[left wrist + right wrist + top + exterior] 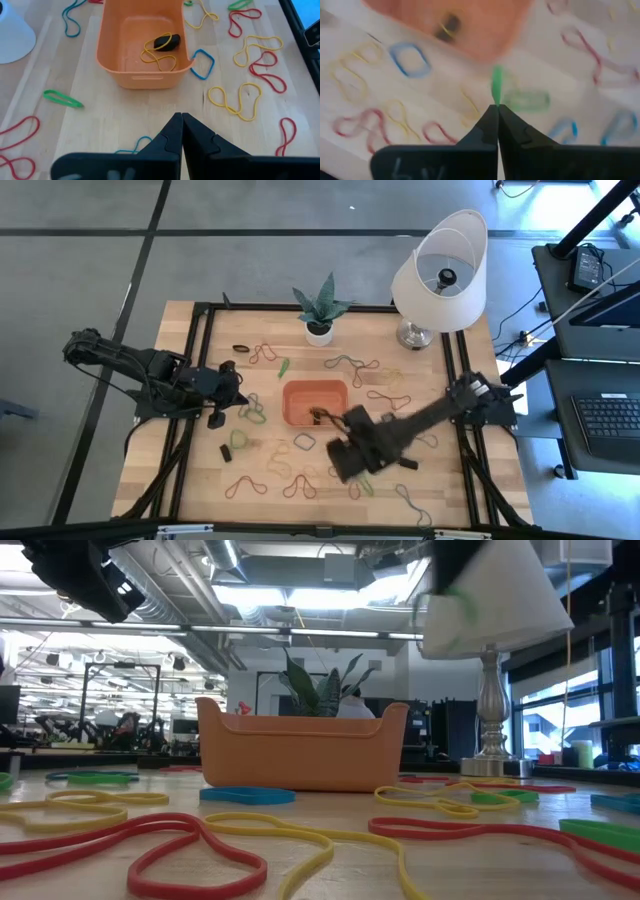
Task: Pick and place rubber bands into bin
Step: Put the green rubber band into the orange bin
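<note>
While left fingers (179, 131) sit closed, right fingers (497, 117) pinch green rubber band (496, 85) near bin (315, 402).

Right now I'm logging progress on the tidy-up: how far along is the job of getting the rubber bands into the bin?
Barely started. Done: the bin holds one yellow band and a small black item. In hand: the right gripper, near the bin, is pinched shut on a green band. Left: many loose bands lie scattered over the table. The left gripper waits shut beside the bin.
</note>
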